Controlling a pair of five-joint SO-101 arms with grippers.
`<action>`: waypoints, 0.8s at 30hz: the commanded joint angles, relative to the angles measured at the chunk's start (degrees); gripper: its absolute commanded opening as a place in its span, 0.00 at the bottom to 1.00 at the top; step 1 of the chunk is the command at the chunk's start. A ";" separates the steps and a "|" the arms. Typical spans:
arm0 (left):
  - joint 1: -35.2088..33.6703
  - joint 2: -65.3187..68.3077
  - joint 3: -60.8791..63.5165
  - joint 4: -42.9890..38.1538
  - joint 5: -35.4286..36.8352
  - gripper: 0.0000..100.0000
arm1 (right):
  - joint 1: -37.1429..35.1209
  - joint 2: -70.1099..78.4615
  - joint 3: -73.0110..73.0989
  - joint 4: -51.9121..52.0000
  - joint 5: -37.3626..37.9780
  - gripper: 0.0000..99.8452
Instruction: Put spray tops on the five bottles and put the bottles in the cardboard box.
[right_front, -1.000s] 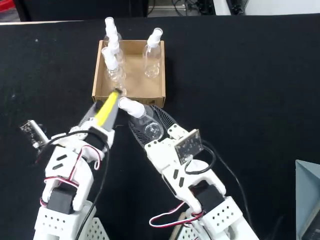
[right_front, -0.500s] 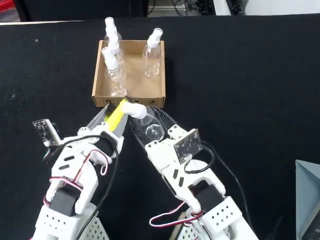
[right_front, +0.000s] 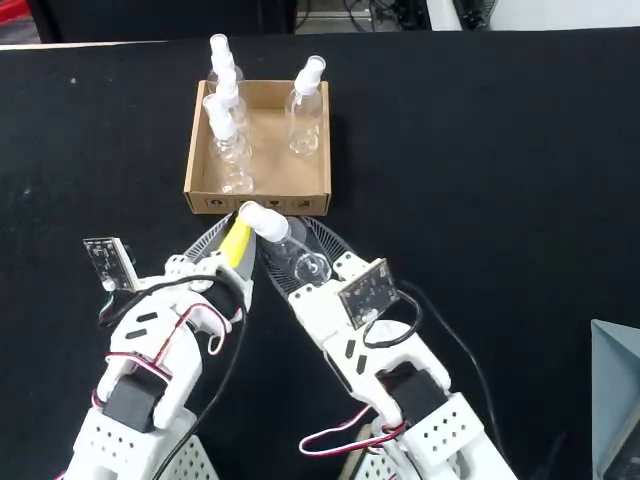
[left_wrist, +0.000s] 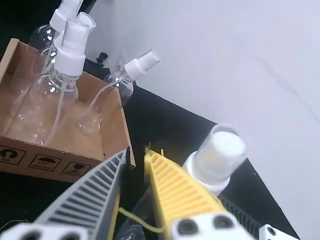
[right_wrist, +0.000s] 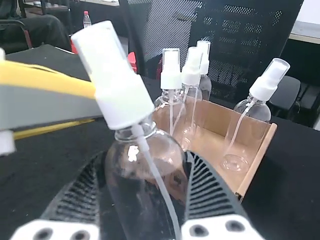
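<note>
**Asker:** Where is the last bottle, and why hold it that way?

**Me:** The clear round plastic bottle (right_wrist: 145, 185) is in my right claw (right_front: 297, 250). The two black ribbed fingers are clamped on its body from either side. Gripping the belly leaves the neck free, and I judge that is the reason, because the white spray top (right_wrist: 112, 82) sits there. It looks seated, but I cannot tell whether it is screwed home.

**Asker:** And your other claw?

**Me:** My left claw (left_wrist: 136, 157) has its grey and yellow fingers only a narrow gap apart, gripping nothing. The yellow finger lies just beside the spray top, and I cannot tell whether they touch. I take it to be placed there for work on the cap.

**Asker:** Why so close to the box?

**Me:** The near wall of the brown cardboard box (right_front: 257, 200) is just beyond the cap, so the carry in would be short. Four other clear bottles (right_front: 305, 110) stand upright inside with their tops on. Three are crowded along one side and one is in the far corner opposite. The near floor of the box is open, and I would aim there.

**Asker:** How are the arms posed?

**Me:** Both reach forward low over the black table (right_front: 480, 150) and converge into a V at the cap. My right wrist is tipped so the bottle leans toward my left claw.
</note>
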 joint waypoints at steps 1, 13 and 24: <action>0.92 -0.97 -1.10 0.18 -0.70 0.05 | -0.70 -2.24 -0.13 0.09 0.70 0.01; 4.44 -0.97 -1.54 0.09 -6.59 0.05 | -0.62 -2.24 -0.13 0.79 0.70 0.01; 6.37 -0.97 -1.63 -0.26 -13.98 0.05 | -0.62 -2.24 -0.13 1.32 0.79 0.01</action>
